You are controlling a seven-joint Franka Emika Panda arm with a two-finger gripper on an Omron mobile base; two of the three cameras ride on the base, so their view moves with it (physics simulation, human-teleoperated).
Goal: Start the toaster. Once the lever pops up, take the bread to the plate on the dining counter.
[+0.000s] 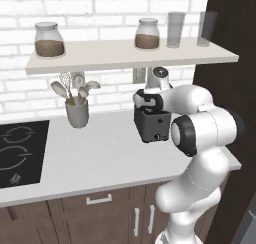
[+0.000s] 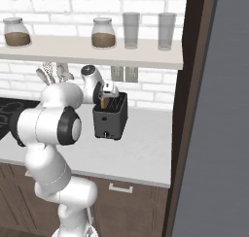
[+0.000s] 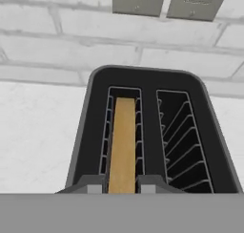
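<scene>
The dark toaster (image 1: 152, 125) (image 2: 110, 119) (image 3: 148, 132) stands on the grey worktop against the white brick wall. A tan slice of bread (image 3: 124, 141) (image 2: 104, 103) stands on edge in its left slot, its top poking just above the toaster. My gripper (image 3: 123, 186) (image 2: 106, 97) (image 1: 147, 105) hangs straight over that slot. Its two dark fingertips (image 3: 95, 185) press against either face of the slice at its near end, so it is shut on the bread. The other slot holds nothing. The plate and the dining counter are out of view.
A grey utensil cup (image 1: 77, 113) with spoons stands left of the toaster, and a black hob (image 1: 20, 153) lies further left. A shelf (image 1: 130, 55) with jars and glasses runs low over the toaster. Wall outlets (image 3: 138, 0) sit behind it. A dark tall panel (image 2: 194, 110) bounds the right.
</scene>
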